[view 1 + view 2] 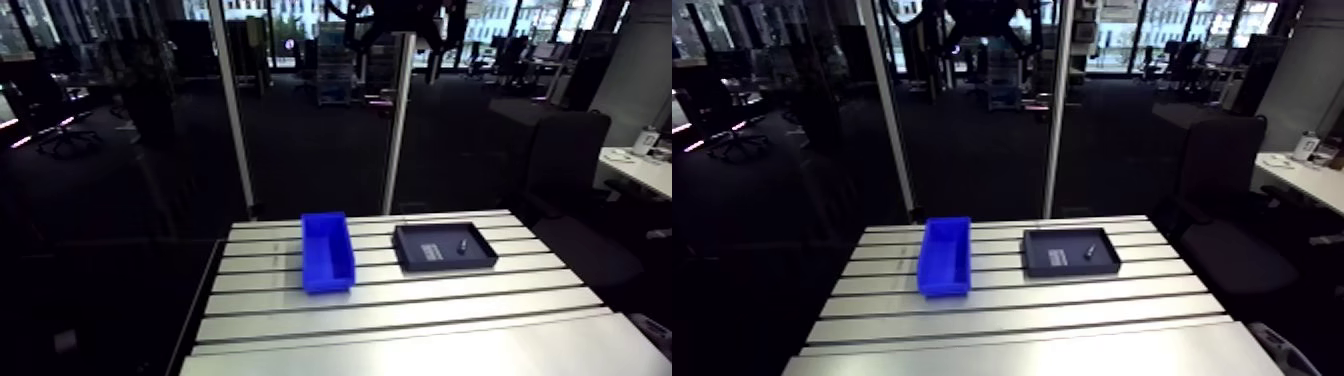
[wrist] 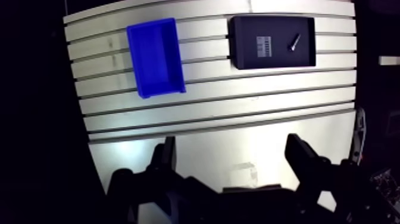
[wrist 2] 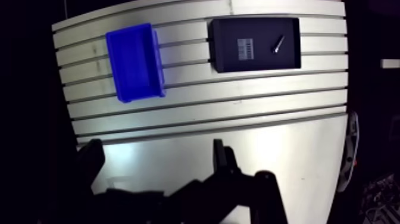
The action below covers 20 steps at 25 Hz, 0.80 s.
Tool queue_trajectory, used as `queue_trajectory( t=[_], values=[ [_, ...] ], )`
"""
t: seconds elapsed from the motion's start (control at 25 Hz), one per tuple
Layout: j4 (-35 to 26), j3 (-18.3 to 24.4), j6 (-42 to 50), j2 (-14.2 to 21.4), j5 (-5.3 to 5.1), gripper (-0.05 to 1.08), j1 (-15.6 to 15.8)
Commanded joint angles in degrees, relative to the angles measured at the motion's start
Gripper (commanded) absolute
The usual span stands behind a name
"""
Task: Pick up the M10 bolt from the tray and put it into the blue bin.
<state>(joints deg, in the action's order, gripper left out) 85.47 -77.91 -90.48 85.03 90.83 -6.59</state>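
Observation:
A small grey M10 bolt [image 2: 294, 42] lies in the black tray [image 2: 303, 55], beside a white label [image 2: 265, 46]. The blue bin [image 2: 154, 56] stands empty on the slotted table a short way from the tray. In the wrist view my gripper [image 2: 232, 156] hangs high above the near part of the table, far back from both. Its two dark fingers [image 2: 163, 156] stand wide apart with only bare table between them. In the arm view the bolt [image 1: 462, 243], tray [image 1: 412, 262] and bin [image 1: 326, 250] sit side by side at the table's far end.
The aluminium table [image 1: 400, 320] stretches toward me with long slots. Two upright poles [image 1: 232, 110] rise behind its far edge. A dark office chair [image 1: 1217, 200] stands to the right of the table.

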Motion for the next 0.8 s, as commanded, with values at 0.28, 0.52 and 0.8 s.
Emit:
queue_trajectory(
  t=[0.28, 0.52, 0.8],
  values=[
    [0.1, 0.4, 0.2, -0.2, 0.0, 0.01, 0.3],
    [0.1, 0.3, 0.2, -0.2, 0.09, 0.01, 0.2],
    [0.1, 0.3, 0.2, -0.1, 0.0, 0.01, 0.3]
  ],
)
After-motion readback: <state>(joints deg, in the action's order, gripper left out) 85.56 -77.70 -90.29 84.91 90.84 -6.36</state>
